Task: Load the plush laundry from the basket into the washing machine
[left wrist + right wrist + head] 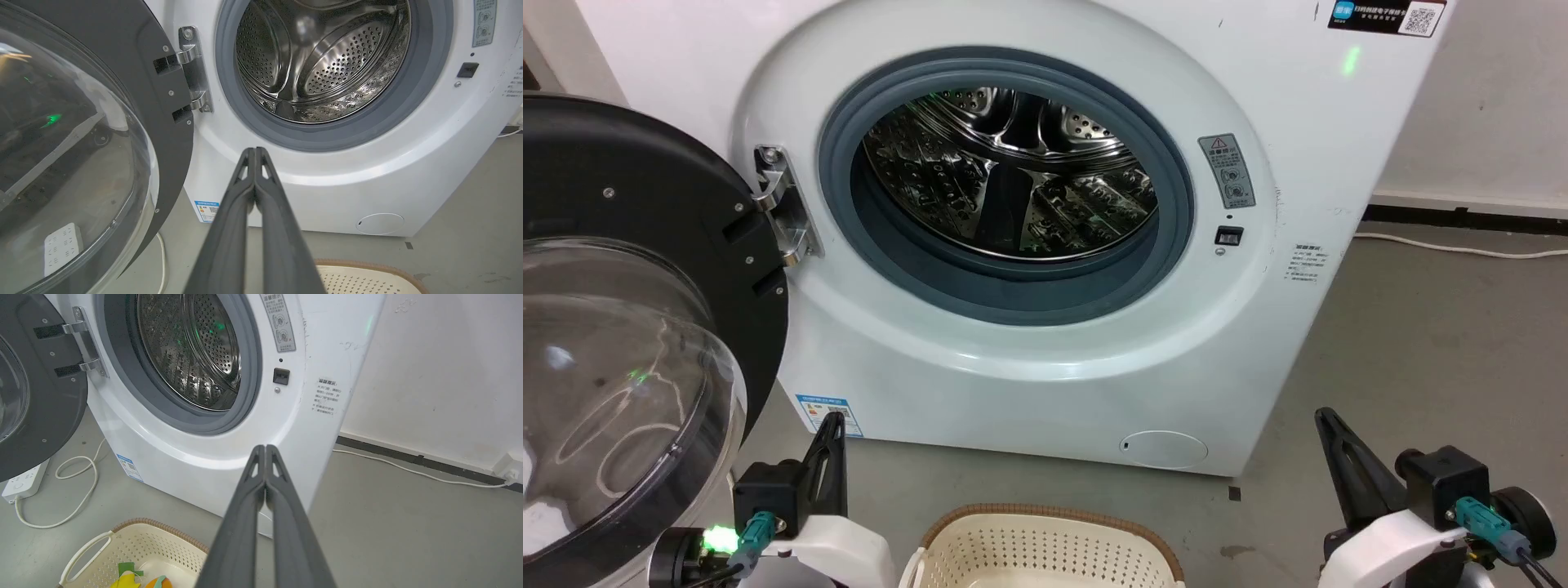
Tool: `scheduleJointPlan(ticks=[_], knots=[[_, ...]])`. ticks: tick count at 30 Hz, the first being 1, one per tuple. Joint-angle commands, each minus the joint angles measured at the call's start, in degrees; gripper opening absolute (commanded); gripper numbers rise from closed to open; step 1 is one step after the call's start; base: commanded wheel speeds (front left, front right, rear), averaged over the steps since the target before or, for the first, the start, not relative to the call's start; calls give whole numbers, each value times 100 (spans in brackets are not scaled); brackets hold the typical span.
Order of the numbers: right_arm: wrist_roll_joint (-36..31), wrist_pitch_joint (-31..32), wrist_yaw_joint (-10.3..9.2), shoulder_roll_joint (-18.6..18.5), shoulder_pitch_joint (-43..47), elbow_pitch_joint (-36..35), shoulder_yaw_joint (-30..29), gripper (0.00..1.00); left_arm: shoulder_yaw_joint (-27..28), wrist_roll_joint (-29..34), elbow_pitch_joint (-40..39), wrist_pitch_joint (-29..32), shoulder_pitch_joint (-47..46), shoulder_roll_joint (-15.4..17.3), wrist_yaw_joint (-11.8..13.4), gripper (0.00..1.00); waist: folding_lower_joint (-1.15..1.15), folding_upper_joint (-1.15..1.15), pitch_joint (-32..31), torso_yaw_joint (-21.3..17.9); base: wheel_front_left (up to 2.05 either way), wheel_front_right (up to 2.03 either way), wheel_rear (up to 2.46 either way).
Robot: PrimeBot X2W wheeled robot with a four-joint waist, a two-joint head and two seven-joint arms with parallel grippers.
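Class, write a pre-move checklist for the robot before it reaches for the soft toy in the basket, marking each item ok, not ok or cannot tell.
1. Round black-framed door with clear dome, on the large white front-loading washing machine, swung open: ok.
2. Way into the shiny steel drum unobstructed: ok.
3. Orange and yellow plush toy lies in the cream perforated plastic basket: ok.
4. Basket stands on the grey floor before the machine: ok.
5. Open for grasping, left gripper and right gripper: not ok, both shut, holding nothing.
6. Toy's full pose: cannot tell, cut off at the picture's edge.
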Motion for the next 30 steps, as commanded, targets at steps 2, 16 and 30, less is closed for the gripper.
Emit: scheduleJointPlan(ticks=[2, 16, 30], knots=[[-35, 8, -5, 0, -67, -24, -3, 0, 4, 12, -24, 2, -88, 0, -31, 0, 0, 0, 0, 0, 0, 0, 0], [13, -8, 0, 0, 3, 2, 2, 100, -5, 0, 3, -8, 3, 0, 3, 100, 0, 0, 1, 0, 0, 0, 0], [144, -174, -1, 0, -57, -15, -34, 100, -118, -31, 135, -175, -62, 9, -1, 100, 0, 0, 172, -76, 0, 0, 0]])
